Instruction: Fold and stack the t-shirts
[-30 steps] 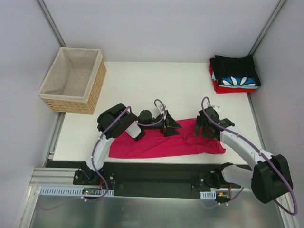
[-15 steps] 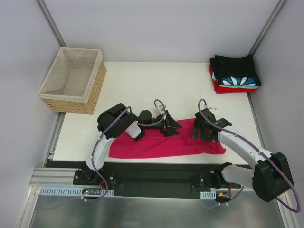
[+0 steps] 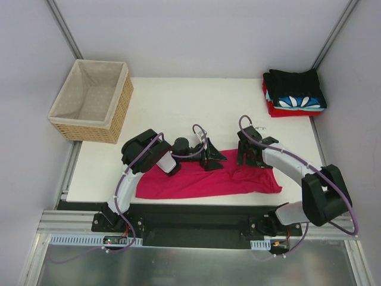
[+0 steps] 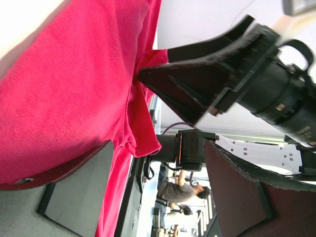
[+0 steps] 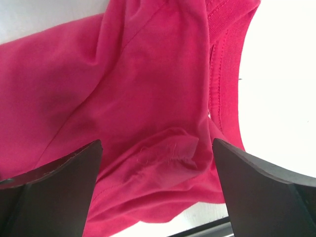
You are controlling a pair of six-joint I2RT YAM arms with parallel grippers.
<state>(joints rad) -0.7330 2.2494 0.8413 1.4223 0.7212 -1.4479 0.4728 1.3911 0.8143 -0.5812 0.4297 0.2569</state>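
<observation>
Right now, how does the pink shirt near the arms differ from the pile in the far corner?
The pink shirt lies long and wrinkled at the near edge; the pile is folded in the far right corner. The pink shirt is one plain colour; the pile shows black, blue-white pattern and red. The left gripper, partly shut, and right gripper, open, are at the pink shirt, none at the pile. Shirt and pile both rest on the table.

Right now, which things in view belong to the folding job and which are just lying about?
Job:
- pink tee, lying at the near edge
- folded shirt stack, far right corner

Lying about:
- basket, far left
</observation>
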